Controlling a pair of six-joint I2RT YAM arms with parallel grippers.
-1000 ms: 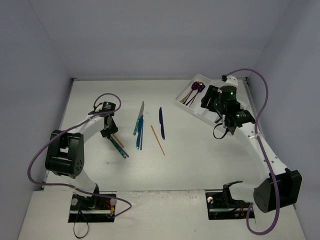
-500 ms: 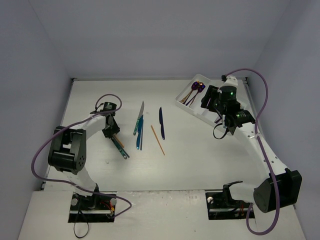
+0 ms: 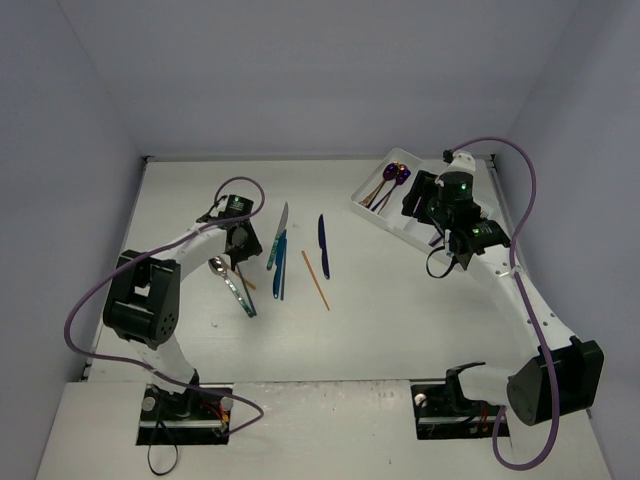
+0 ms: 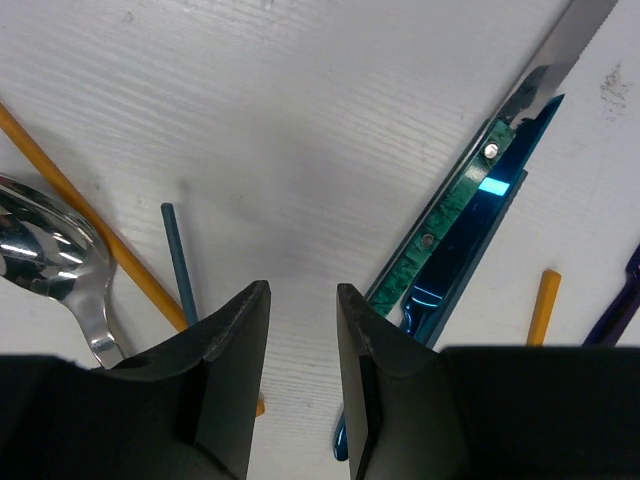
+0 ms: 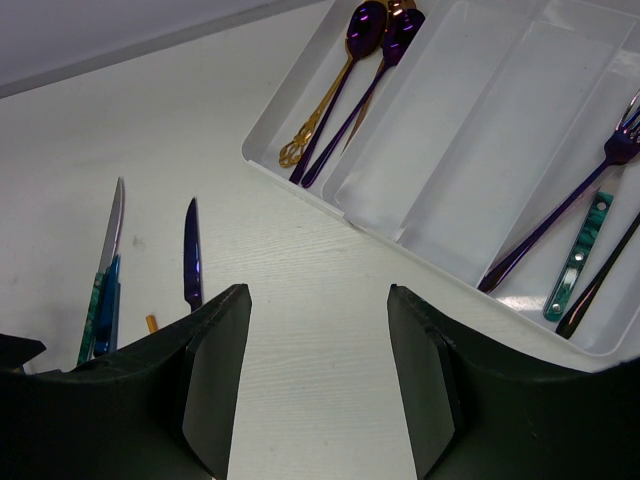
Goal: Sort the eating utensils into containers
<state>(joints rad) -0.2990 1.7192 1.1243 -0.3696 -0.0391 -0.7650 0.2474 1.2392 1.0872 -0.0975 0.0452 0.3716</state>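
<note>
The left pincer (image 4: 300,298), released and empty, hangs over the bench (image 3: 400,320); one silver spoon (image 3: 218,266) lies at its 7 o'clock, three knives (image 3: 322,245) at 3 o'clock. The right pincer (image 5: 318,300), released, hovers by the tray (image 5: 470,130), which holds four spoons (image 5: 366,20).

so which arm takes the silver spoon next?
Left. The left gripper hangs open and empty right beside the silver spoon; the right gripper hangs open at the white tray, far from it.
</note>
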